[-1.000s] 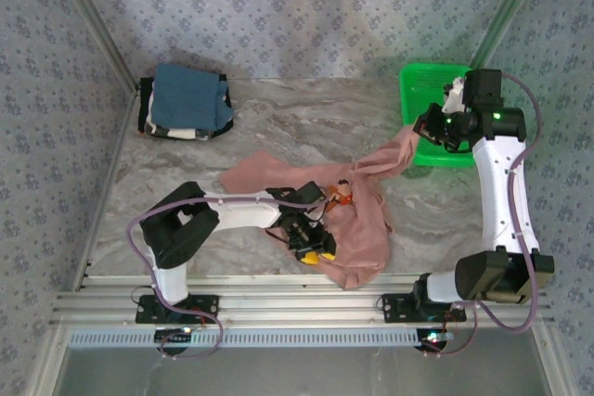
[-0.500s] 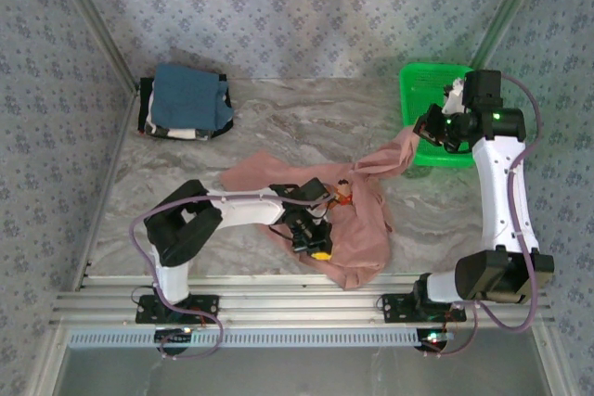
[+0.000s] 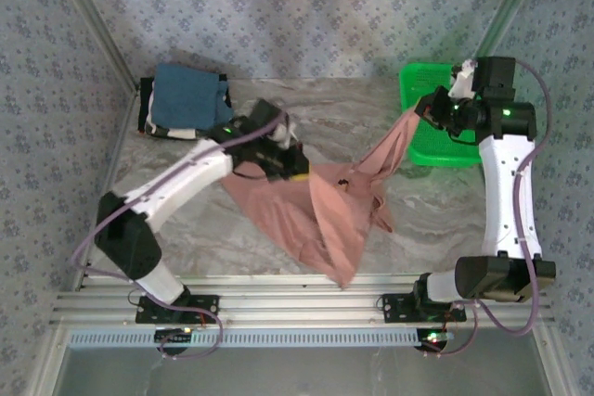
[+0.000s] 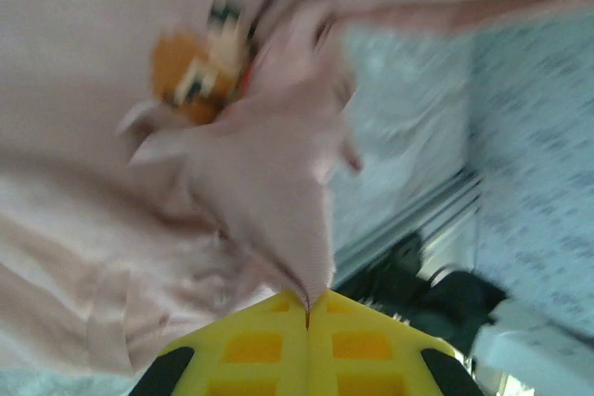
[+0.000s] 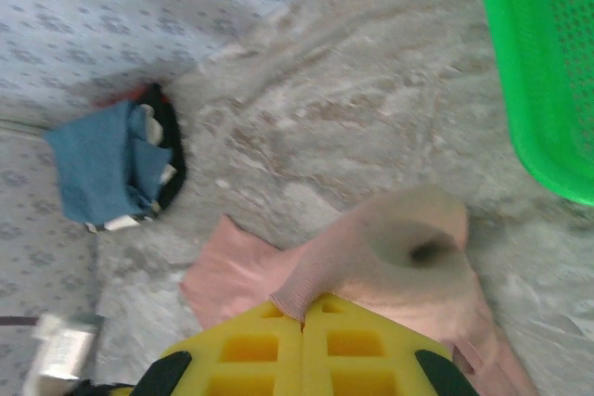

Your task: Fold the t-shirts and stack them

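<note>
Left gripper (image 3: 293,164) is clamped shut on a fold of the salmon-pink t-shirt (image 3: 325,215), holding it raised over the middle of the marble table (image 3: 445,220). Right gripper (image 3: 425,110), also closed, pinches what looks like a sleeve of the same shirt beside the green basket (image 3: 432,153). The cloth hangs slack between them, its lower part trailing on the table. Folded shirts (image 3: 188,97), blue on top, sit stacked at the far left corner.
</note>
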### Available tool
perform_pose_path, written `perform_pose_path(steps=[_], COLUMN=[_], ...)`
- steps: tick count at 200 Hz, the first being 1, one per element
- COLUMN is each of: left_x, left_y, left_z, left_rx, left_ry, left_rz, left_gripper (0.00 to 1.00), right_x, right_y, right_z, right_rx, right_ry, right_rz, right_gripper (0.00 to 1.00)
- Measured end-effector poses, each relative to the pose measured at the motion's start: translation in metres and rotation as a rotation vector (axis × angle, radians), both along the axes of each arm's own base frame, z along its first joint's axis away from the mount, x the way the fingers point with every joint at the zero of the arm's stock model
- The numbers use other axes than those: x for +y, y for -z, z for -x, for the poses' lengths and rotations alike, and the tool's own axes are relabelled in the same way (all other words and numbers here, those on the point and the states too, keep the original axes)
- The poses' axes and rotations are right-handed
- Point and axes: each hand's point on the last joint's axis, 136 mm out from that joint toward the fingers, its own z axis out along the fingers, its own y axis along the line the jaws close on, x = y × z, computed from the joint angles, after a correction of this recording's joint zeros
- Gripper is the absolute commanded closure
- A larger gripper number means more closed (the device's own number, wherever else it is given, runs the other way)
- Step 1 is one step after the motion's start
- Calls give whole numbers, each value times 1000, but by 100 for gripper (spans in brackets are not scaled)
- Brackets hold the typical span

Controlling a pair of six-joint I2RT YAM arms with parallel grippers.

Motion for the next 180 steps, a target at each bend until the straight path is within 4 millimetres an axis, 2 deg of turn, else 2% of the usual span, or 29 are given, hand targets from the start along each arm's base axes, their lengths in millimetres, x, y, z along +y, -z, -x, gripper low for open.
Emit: perform_pose_path(steps=[18,32,45,64,84,95,107,155,180], left_x=[31,63,96,142,177,192,206,245,258], left_y=[-72,-137,-194,-273,-339,-361,-372,-388,-408], left_z=[-33,-58,-73,-74,-59,-50,-44,-47,-39], left_rx=[-149,-296,-434,-641,-832,-905,-946,-1024,-1114], left_ry=[-86,-168,-246,-342,-403,-426,-450,-535,-565], left_rz=[62,106,139,185,225,239,241,213,210], left_gripper=[100,100,100,100,100,100,100,100,100], right_x=[7,12,16,21,24,26,27,31,38], right_y=[-31,-65,-98,-147,-189,-206,-218,-249,-271], right_z=[-7,-11,-12,-6,7,14,21,53,84], right_rx=[-87,-183,-272,-401,-511,-556,-588,-671,-741], right_ry=[-13,-28,-40,-60,-79,-88,-96,-123,-162], right_rz=[-52,-92,-123,-162,-193,-207,-222,-262,-273], right_gripper=[100,100,100,100,100,100,100,100,100])
